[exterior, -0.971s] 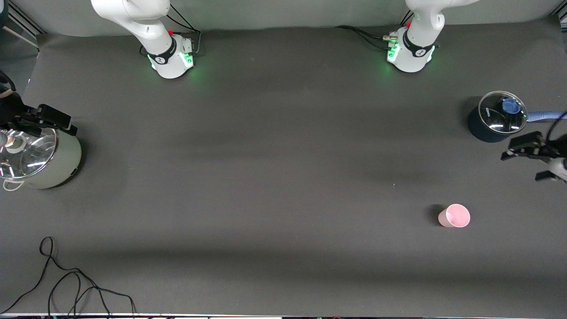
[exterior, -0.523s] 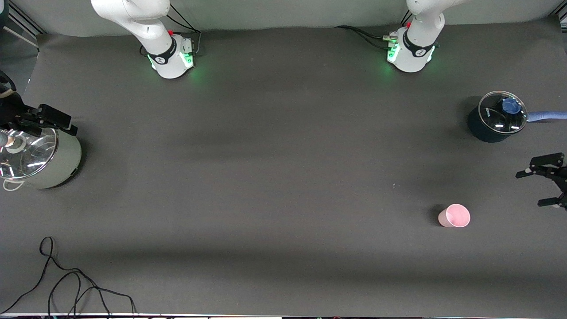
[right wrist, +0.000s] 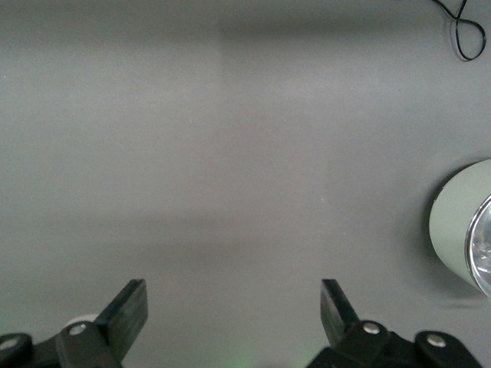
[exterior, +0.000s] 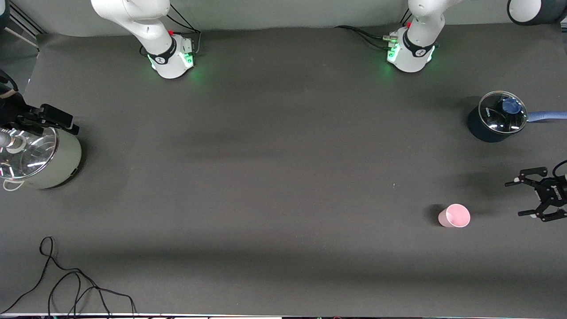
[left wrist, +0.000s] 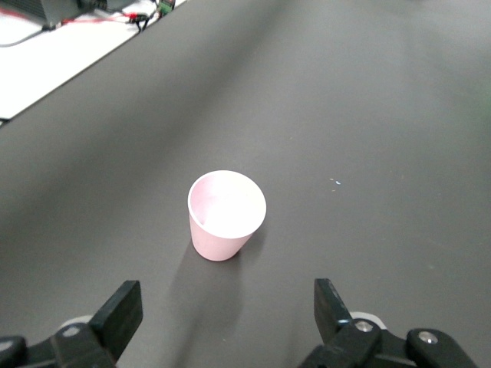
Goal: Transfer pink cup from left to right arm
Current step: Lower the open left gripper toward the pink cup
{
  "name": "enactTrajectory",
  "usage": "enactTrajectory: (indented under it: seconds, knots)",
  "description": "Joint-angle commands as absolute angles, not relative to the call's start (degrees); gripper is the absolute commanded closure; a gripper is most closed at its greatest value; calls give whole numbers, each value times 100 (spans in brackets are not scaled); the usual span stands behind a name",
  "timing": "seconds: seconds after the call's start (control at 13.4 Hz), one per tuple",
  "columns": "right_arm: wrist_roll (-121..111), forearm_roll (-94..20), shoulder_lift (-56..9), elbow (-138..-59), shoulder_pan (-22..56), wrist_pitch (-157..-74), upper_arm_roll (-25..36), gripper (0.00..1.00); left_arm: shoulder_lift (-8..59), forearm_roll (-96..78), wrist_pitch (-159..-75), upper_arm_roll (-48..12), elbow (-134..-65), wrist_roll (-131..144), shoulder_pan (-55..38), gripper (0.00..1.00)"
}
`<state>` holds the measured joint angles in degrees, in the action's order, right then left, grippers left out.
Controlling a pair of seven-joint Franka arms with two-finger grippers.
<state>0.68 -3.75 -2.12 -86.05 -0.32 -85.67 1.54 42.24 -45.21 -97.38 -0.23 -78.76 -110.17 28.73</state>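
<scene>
From my station I see the left arm's black skeletal claw gripper (exterior: 529,199) has swung down from beside the dark-blue lidded saucepan (exterior: 495,117) over the last second and now hangs over bare tabletop (exterior: 283,177) at the left arm's end, roughly level with the small light-pink tapered cup (exterior: 454,215). Its fingers (left wrist: 123,310) stand wide open, holding nothing. Reading the front view as a clock face, the gripper sits at about 3 o'clock from the cup, near it but clearly apart.

The cup has not moved: it stands upright on the tabletop, mouth up, nearer the front camera than the saucepan. In the left wrist view the cup (left wrist: 225,215) lies straight ahead between the spread fingers, so I judge the approach lined up and the grasp next.

The right arm's slim black gripper (exterior: 44,119) waits over the pale-green pot with the glass lid (exterior: 42,161) at its own end, at about 9 o'clock from the cup and well apart from it; its fingers (right wrist: 130,310) are open too. The handover is not yet begun.
</scene>
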Motion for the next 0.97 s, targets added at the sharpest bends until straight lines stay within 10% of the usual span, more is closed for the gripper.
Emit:
enactTrajectory:
  seconds: [0.0,0.9]
  knots:
    - [-35,-439,-264,-8499,-9,-8482,176,0,4771,-5113,-9677,-79,-7682,-11976,2979,0]
    - [-35,-439,-264,-8499,-9,-8481,167,0,5976,-6424,-9686,-88,-7690,-13913,3067,0]
